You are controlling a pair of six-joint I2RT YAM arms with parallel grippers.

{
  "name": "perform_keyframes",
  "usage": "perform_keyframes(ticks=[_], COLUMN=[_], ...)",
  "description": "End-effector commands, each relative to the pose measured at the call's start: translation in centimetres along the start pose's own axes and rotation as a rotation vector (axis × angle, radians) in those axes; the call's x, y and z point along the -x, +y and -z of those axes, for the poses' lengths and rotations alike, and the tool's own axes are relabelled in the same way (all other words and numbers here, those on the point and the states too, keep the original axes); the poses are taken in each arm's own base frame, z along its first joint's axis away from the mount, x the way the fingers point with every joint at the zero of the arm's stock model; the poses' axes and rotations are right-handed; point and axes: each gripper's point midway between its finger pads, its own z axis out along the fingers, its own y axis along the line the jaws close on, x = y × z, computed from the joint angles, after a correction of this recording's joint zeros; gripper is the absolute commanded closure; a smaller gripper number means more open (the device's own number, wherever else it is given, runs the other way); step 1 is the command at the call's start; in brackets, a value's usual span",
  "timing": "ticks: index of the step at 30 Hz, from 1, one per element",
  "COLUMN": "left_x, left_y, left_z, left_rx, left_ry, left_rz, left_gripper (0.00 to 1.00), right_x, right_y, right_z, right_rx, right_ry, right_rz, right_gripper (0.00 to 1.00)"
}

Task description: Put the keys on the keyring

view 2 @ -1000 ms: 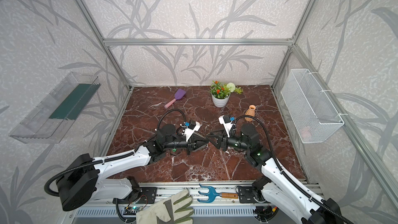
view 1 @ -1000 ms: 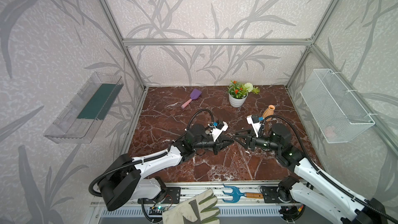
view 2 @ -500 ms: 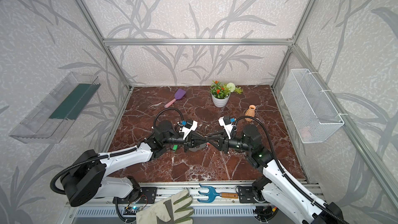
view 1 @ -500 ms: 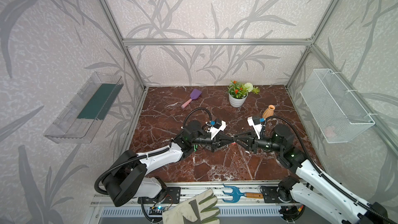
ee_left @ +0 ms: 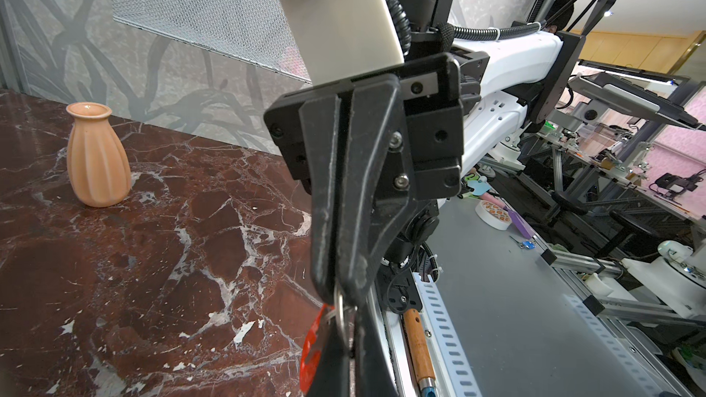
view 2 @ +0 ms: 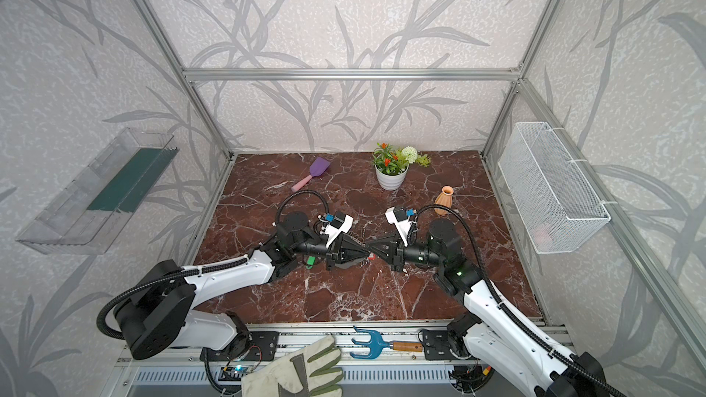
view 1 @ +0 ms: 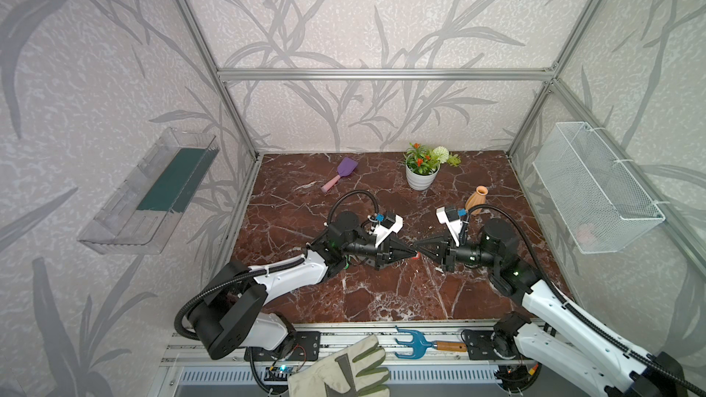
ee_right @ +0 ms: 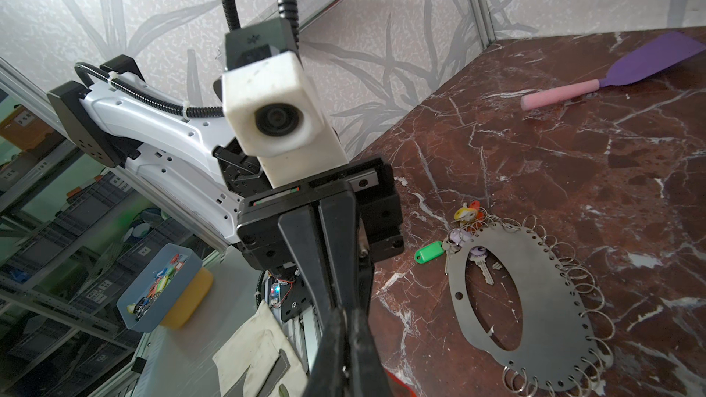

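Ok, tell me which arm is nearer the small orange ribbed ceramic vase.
Right. The right arm has its wrist just on the near side of the vase. The left arm lies on the near side of the table's middle, well off to the vase's left in both top views.

A robotics lab: an aluminium frame (view 1: 382, 74) boxes in the marble surface (view 1: 382, 295) — racks of crates (ee_right: 68, 219) and cluttered benches (ee_left: 611, 173) stand beyond it.

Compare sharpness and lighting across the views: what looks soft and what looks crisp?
Left wrist view: red plastic key tag near the lens soft, ribbed peach ceramic vase crisp; right wrist view: flat grey metal keyring crisp; both top views: even light, faint shadows.
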Motion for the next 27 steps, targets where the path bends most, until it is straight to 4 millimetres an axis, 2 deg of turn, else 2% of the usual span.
perform_keyframes(ticks=[1, 7, 9, 13, 18, 23, 25, 27], left_x=[1.9, 2.1, 2.0, 1.7, 1.5, 1.2, 1.8, 3.3], left_y=[-0.2, 0.1, 0.8, 1.1, 1.1, 1.1, 1.0, 0.5], left_z=[0.0, 0.1, 0.3, 0.6, 1.2, 3.1, 4.1, 5.1], left_rx=[0.005, 0.033, 0.082, 0.119, 0.156, 0.252, 0.279, 0.298], left_ry=[-0.032, -0.029, -0.032, -0.042, -0.094, -0.190, -0.247, -0.325], left_rz=[-0.060, -0.028, -0.005, 0.024, 0.076, 0.103, 0.125, 0.135], left_gripper=[1.00, 1.00, 0.98, 0.77, 0.46, 0.43, 0.43, 0.44], right_x=[0.3, 0.6, 1.0, 1.8, 2.6, 3.3, 3.6, 3.8], right_y=[0.4, 0.1, -0.2, -0.5, -0.9, -1.2, -1.1, -1.0], right_z=[0.0, 0.2, 0.3, 0.3, 0.1, 0.2, 0.2, 0.2], right_rx=[0.013, -0.024, -0.044, -0.054, -0.058, -0.065, -0.052, -0.035], right_ry=[-0.002, -0.018, -0.040, -0.085, -0.134, -0.185, -0.205, -0.225], right_rz=[-0.007, -0.006, -0.004, -0.015, -0.031, -0.043, -0.049, -0.073], right_gripper=[1.00, 1.00, 1.00, 1.00, 1.00, 1.00, 1.00, 1.00])
